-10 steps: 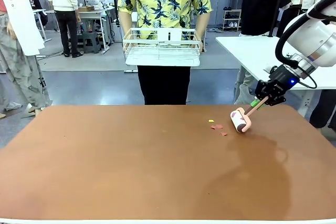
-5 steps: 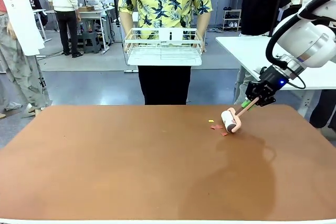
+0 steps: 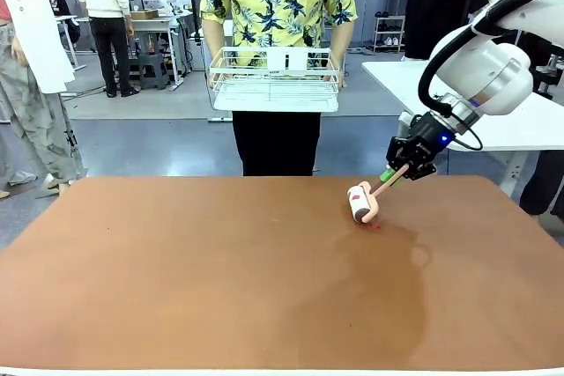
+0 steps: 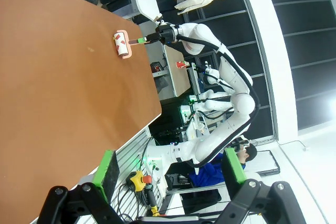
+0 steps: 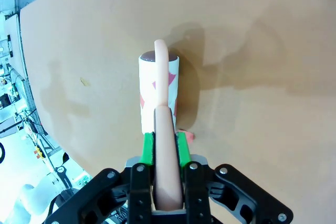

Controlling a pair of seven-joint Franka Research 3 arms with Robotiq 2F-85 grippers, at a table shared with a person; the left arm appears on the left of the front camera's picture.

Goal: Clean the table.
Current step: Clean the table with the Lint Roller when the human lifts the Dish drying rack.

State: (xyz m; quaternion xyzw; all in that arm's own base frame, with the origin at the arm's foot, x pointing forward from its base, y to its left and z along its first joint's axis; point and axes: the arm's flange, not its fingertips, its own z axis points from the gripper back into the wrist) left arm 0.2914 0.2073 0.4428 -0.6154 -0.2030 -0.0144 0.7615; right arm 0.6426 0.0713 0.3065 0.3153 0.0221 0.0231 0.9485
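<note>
Toward the far right of the large rectangular reddish-brown matte table, finds a lint roller with pink plastic handle and white sticky roll set down on the top, its handle clamped firmly in the right gripper. Notes red paper bits already stuck to the roll. Judges the cleaning partly done: sees one small red scrap on the top just on the near side of the roller, and a tiny yellow fleck a little apart from it. Finds the left gripper spread wide and empty, well apart from the roller. Records a person at the far side holding a white wire basket, clear of the work. Sees nothing blocking the roller's path. Judges the rest of the top bare.
</note>
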